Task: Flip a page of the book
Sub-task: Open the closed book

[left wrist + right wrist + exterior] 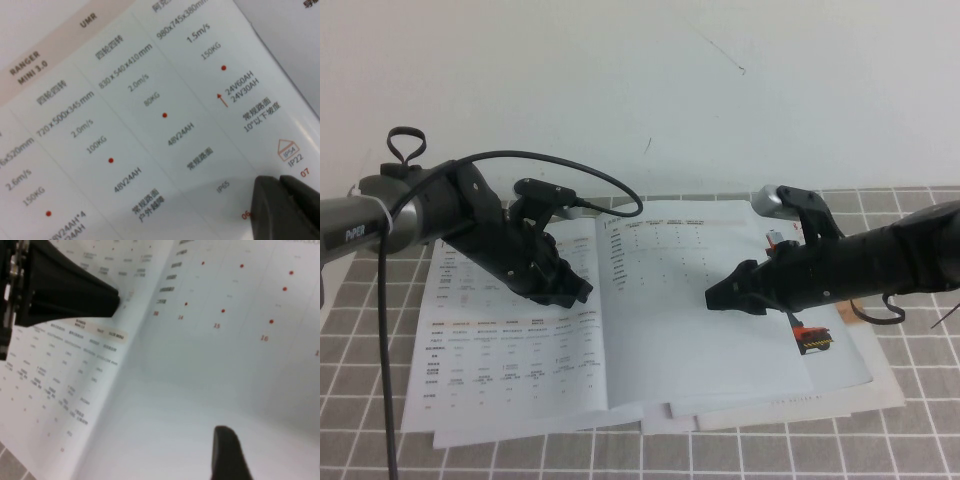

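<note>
Book [610, 320] lies open on the desk [920, 440]; with the closed left gripper [575, 292] pinning the left page, the partly open right gripper [720, 297] should catch only the top right-hand sheet and sweep it leftward.

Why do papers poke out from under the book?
Loose sheets lie askew under the open book, sticking out on its right and near edges. The shut left gripper rests on the left page; the open right gripper hovers over the right.
</note>
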